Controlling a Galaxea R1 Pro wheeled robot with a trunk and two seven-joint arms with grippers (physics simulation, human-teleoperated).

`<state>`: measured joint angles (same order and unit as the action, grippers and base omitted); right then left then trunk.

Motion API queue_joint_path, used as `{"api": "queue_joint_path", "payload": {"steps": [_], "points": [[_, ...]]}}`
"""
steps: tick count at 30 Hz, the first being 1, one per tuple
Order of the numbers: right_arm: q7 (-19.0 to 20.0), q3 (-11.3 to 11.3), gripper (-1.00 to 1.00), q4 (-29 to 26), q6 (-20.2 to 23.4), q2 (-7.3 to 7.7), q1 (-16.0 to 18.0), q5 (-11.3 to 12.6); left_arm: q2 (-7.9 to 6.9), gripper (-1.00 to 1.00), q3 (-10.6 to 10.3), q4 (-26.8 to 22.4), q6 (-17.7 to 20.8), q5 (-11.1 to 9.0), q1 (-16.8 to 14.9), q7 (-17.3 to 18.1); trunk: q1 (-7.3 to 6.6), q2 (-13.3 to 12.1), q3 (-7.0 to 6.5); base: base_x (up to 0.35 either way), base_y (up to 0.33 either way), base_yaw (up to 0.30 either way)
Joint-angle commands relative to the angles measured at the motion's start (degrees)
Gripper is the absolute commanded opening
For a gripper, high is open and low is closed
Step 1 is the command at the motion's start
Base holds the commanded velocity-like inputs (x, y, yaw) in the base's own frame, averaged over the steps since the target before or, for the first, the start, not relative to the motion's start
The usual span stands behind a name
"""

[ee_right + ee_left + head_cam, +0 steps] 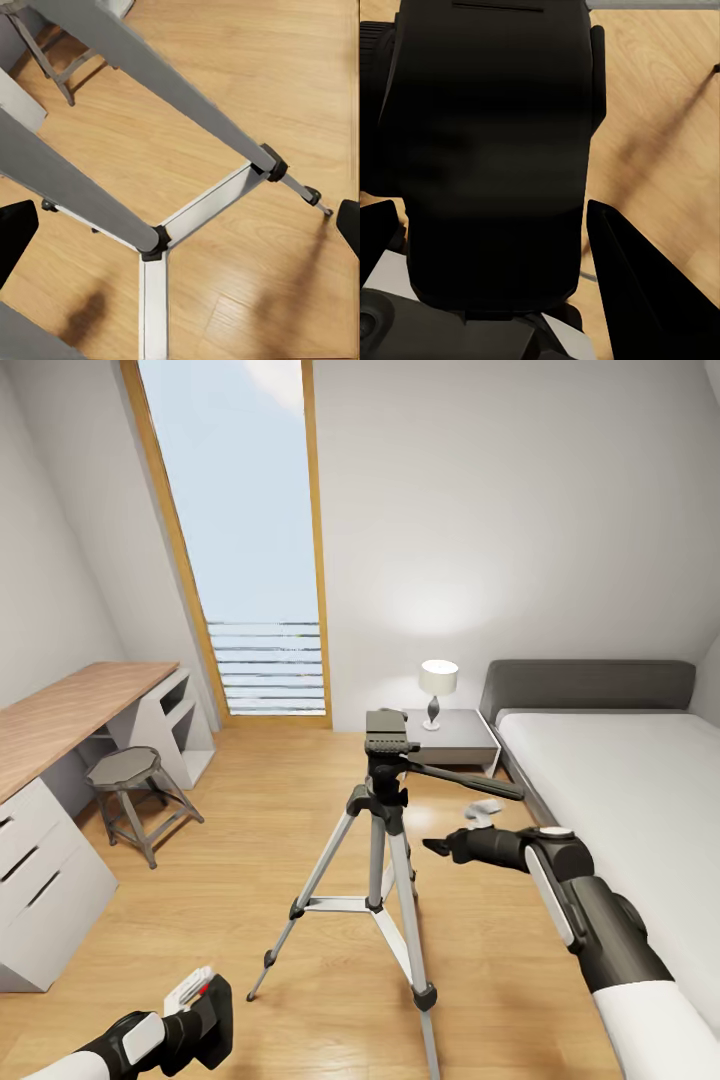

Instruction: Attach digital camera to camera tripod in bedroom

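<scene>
The camera tripod (385, 830) stands on the bedroom's wood floor in the middle of the head view, its flat head plate (388, 732) bare and its pan handle (470, 780) pointing right. At the bottom left, my left gripper (190, 1025) is shut on the black digital camera (208, 1015), whose red button faces up. The camera's dark body (495, 150) sits between the fingers (645, 285) in the left wrist view. My right gripper (437, 847) hangs open just right of the tripod's legs (150, 75), level with their upper part, holding nothing.
A low grey bed (620, 780) runs along the right, with a nightstand (455, 735) and lamp (438, 685) behind the tripod. A small white part is mounted on my right gripper. A stool (130, 785), a desk (70, 710) and drawers (40, 880) line the left.
</scene>
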<state>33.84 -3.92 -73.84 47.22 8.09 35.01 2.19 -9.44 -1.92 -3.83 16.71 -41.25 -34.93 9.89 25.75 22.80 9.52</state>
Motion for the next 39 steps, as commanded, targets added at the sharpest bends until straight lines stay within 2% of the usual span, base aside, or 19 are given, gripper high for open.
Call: {"api": "queue_joint_path", "payload": {"steps": [1, 6, 10, 27, 28, 33, 37, 38, 39], "points": [[-0.4, 0.3, 1.0, -0.1, 0.3, 0.17, 0.1, 0.2, -0.03, -1.0, -0.2, 0.0, 0.2, -0.2, 0.0, 0.1, 0.03, 0.1, 0.12, 0.0, 0.0, 0.0], [-1.6, 1.5, 1.0, -1.1, 0.5, 1.53, 0.1, 0.8, -0.05, -1.0, -0.2, 0.0, 0.2, -0.2, 0.0, 0.1, 0.03, 0.1, 0.12, 0.0, 0.0, 0.0], [-0.3, 1.4, 1.0, -2.4, 1.8, 2.01, 0.1, 0.5, -0.05, -1.0, -0.2, 0.0, 0.2, -0.2, 0.0, 0.1, 0.03, 0.1, 0.12, 0.0, 0.0, 0.0], [5.2, 1.3, 1.0, -7.9, 7.2, 7.5, 0.1, 0.2, 0.11, -1.0, -0.1, -0.5, 0.2, -0.1, 0.0, 0.1, 0.03, 0.1, 0.12, -0.034, 0.002, 0.0], [17.1, 1.3, 1.0, -8.0, 11.1, 7.64, 0.1, 0.3, 0.11, -1.0, -0.1, -0.6, 0.2, -0.1, -0.1, 0.0, 0.03, 0.1, 0.12, -0.174, 0.066, 0.0], [17.1, 0.7, 1.0, -7.9, 11.3, 7.5, 0.1, 0.3, 0.19, -1.0, -0.1, -0.7, 0.2, -0.1, 0.0, 0.0, 0.03, 0.1, 0.12, -0.192, 0.104, 0.0], [17.1, -1.5, 1.0, -7.8, 11.3, 7.25, 0.1, 0.3, 0.16, -1.0, -0.1, -0.6, 0.2, -0.1, 0.0, 0.0, 0.03, 0.1, 0.12, -0.055, 0.031, 0.0], [17.0, -3.5, 1.0, -7.6, 11.3, 6.93, 0.1, 0.3, 0.12, -1.0, -0.1, -0.5, 0.2, -0.1, 0.0, 0.0, 0.03, 0.1, 0.12, -0.009, 0.005, 0.0], [17.0, -3.8, 1.0, -7.6, 11.3, 6.88, 0.1, 0.3, 0.1, -1.0, -0.1, -0.5, 0.2, -0.1, 0.0, 0.0, 0.03, 0.1, 0.12, -0.007, 0.004, 0.0]]}}
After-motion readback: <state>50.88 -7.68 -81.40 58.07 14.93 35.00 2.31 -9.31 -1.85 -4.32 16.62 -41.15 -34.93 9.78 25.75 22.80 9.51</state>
